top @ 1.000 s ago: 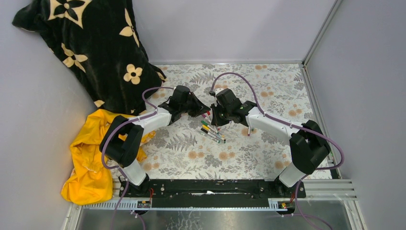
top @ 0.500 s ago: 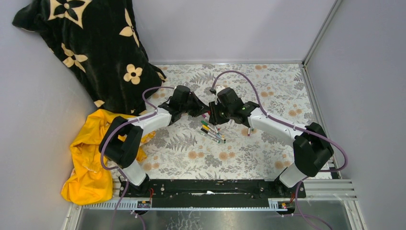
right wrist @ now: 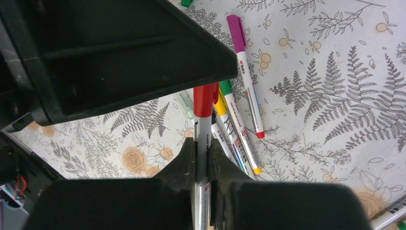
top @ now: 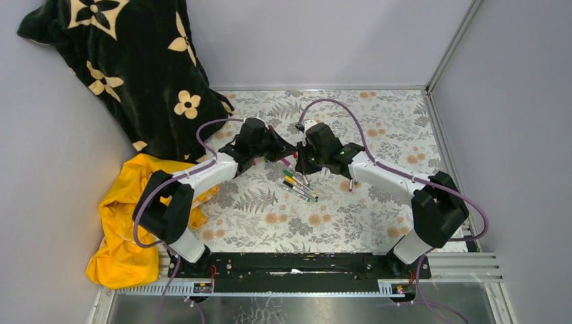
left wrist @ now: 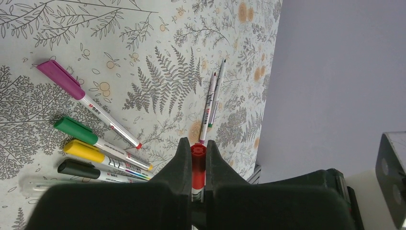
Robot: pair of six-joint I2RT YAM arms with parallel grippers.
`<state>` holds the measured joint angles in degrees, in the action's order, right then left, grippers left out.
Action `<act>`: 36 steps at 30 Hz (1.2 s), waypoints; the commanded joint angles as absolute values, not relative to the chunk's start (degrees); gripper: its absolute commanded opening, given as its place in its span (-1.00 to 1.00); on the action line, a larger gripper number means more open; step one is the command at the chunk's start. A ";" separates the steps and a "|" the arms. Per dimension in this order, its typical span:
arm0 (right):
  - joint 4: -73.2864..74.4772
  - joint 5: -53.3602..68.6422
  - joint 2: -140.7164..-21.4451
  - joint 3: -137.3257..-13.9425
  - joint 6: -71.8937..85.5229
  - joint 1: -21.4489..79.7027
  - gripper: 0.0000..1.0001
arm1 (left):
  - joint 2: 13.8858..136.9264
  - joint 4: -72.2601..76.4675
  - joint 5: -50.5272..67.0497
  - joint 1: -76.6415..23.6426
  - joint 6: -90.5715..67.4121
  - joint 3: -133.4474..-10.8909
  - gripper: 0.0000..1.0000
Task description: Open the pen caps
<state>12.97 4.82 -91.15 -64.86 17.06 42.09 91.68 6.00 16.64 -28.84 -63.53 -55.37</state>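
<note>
A pen is held between my two grippers above the table. My left gripper (left wrist: 197, 146) is shut on its red cap (left wrist: 197, 160). My right gripper (right wrist: 201, 143) is shut on its white barrel (right wrist: 201, 134), with the red cap (right wrist: 203, 98) running into the left gripper's body (right wrist: 110, 52). In the top view the grippers meet over the pens (top: 299, 185). On the table lie capped pens: magenta cap (left wrist: 60, 79), green cap (left wrist: 72, 129), yellow cap (left wrist: 81, 150) and black cap (left wrist: 76, 167). Two thin uncapped pens (left wrist: 210, 103) lie apart.
A black flowered blanket (top: 135, 67) is heaped at the back left. A yellow cloth (top: 128, 223) lies at the left edge. Grey walls close in the floral table (top: 378, 115) on three sides. The two uncapped pens (top: 351, 183) lie under the right arm.
My right gripper has risen a little, and the left wrist has shifted slightly up. The two grippers now meet on the red-capped pen.
</note>
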 commanded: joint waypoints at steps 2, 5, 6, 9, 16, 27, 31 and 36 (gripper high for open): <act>10.37 4.30 -91.17 -65.16 17.79 42.88 -1.00 | 90.56 5.94 14.46 -28.98 -63.39 -55.99 -1.00; 9.53 4.30 -89.62 -62.42 18.99 42.83 -1.00 | 92.09 6.07 13.42 -27.39 -62.72 -56.44 -1.00; 9.62 4.32 -89.07 -61.59 19.27 42.87 -1.00 | 92.90 6.23 13.51 -26.82 -62.61 -56.71 -1.00; 10.45 4.45 -87.33 -59.41 19.75 42.86 -1.00 | 95.43 6.33 13.18 -23.77 -61.83 -57.78 -1.00; 10.72 3.95 -81.40 -52.68 20.83 42.87 -1.00 | 99.81 4.21 13.64 -16.23 -59.10 -61.81 -1.00; 15.55 -12.07 -84.28 -56.76 20.28 41.86 -1.00 | 100.10 -12.95 2.80 -15.97 -46.97 -66.30 -1.00; 13.20 -15.02 -86.19 -55.28 22.57 39.18 -1.00 | 100.50 -15.36 -2.71 -16.24 -46.59 -63.68 -1.00; 13.16 -16.51 -88.10 -55.51 23.30 35.35 -1.00 | 102.22 -15.25 -4.53 -16.24 -47.46 -62.01 -0.83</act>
<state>14.33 -11.90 -86.94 -54.46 21.69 37.91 101.30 -13.30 0.67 -16.08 -48.75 -63.00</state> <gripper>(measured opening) 0.090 0.066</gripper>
